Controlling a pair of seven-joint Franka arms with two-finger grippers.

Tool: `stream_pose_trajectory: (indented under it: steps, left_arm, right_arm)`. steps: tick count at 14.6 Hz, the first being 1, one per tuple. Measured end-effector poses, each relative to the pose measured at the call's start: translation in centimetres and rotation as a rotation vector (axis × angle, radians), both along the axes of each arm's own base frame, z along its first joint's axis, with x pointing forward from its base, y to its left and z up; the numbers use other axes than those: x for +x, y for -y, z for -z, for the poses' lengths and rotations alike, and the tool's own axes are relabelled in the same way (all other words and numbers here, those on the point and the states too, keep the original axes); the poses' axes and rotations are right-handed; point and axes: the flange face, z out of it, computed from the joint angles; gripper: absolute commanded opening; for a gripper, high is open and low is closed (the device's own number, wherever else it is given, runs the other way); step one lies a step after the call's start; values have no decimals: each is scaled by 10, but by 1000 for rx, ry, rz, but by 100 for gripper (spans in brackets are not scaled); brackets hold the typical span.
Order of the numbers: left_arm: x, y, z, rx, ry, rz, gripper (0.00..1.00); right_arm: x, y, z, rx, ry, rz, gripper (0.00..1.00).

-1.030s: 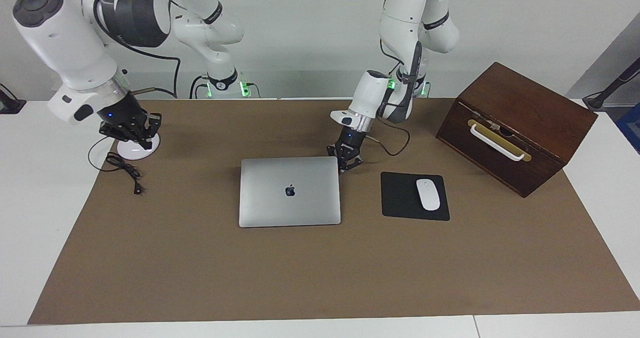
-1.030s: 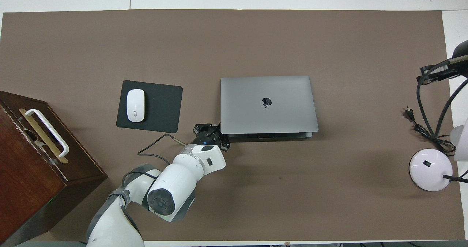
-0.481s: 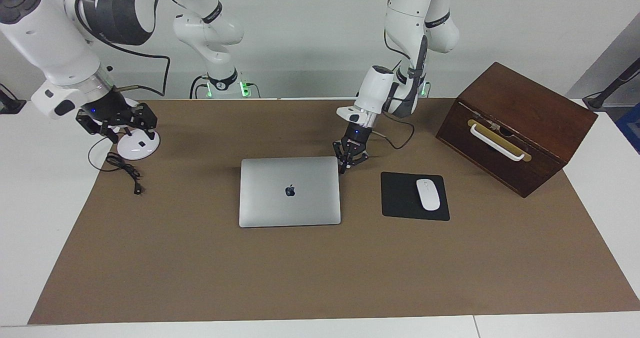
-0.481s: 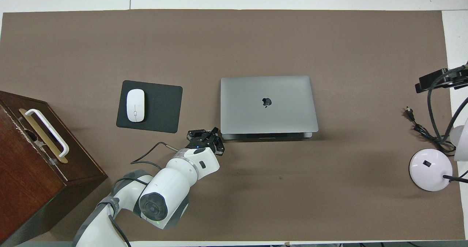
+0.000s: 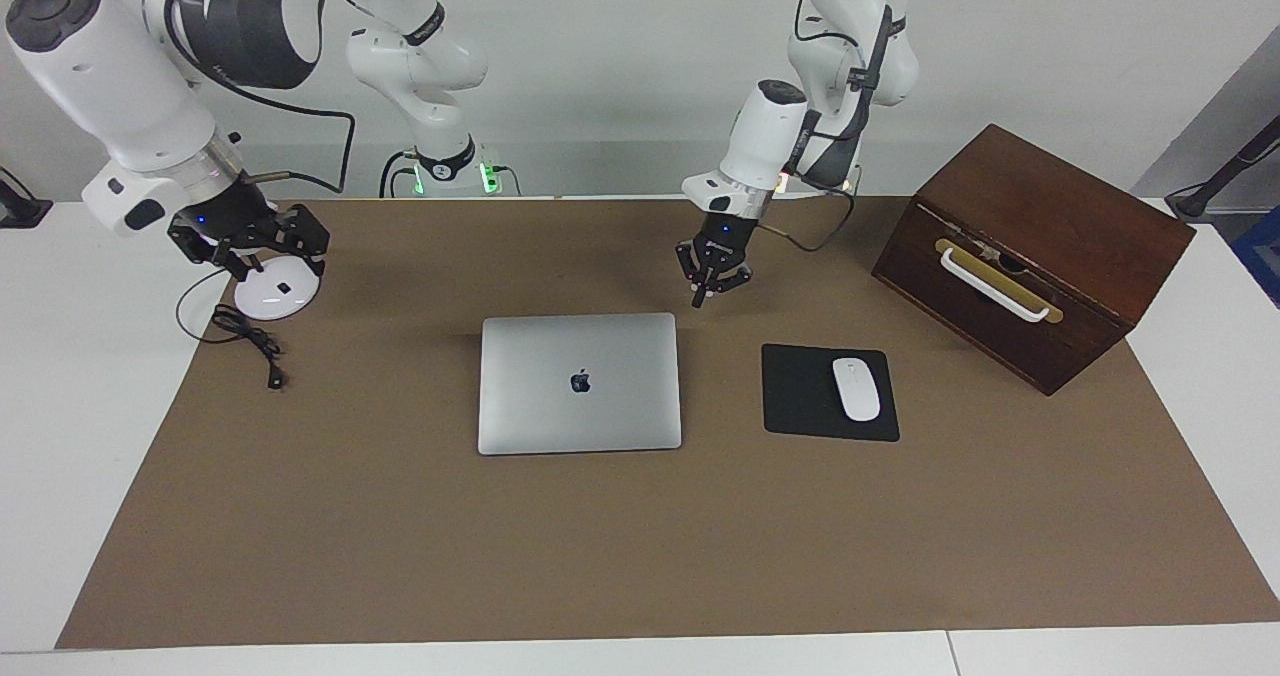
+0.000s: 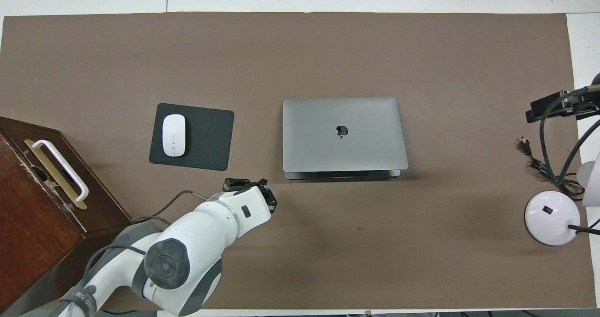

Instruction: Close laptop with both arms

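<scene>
The laptop (image 5: 579,383) lies shut and flat near the middle of the brown mat (image 5: 400,536), its lid with the logo facing up. Your left gripper (image 5: 707,286) hangs in the air just off the laptop's corner that is nearest the robots at the left arm's end, over bare mat and touching nothing; its fingertips are drawn together and it holds nothing. The left arm (image 5: 775,136) descends steeply from its base, the wrist tilted so that the gripper points down at the mat. In the overhead view this arm's white forearm (image 6: 197,242) covers part of the gripper. Your right gripper (image 5: 255,246) hangs well apart from the laptop, over the right arm's end of the mat; its fingers stand wide apart and hold nothing. The right arm (image 5: 120,66) is bent over that end. A white mouse (image 5: 856,388) rests on the black mouse pad (image 5: 800,396) beside the laptop, toward the wooden box (image 5: 1040,256).
</scene>
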Motion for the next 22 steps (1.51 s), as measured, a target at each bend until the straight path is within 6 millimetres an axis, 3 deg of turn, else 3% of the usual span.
stream_pose_trajectory:
  steps: [5,7,12,17,18,19,22]
  left_arm:
    - [13,-32,-74,63,-140,-11,0]
    - [22,-45,-95,86,-176,-1,0]
    - [44,-87,-127,132,-240,27,0]
    - [65,-143,-161,164,-270,12,0]
    - [69,-156,-171,174,-268,1,41]
    - [72,-167,-179,179,-265,-13,99]
    - [81,-196,-189,196,-256,-64,100]
  right_arm:
    - [2,0,1,-2,15,2,100]
    - [3,-1,4,-3,20,29,100]
    - [2,-16,6,-4,18,42,100]
    - [1,-15,6,-3,18,11,100]
    - [1,-15,7,-3,16,10,100]
    - [1,-15,7,-3,15,10,100]
    - [0,-14,9,-2,12,10,100]
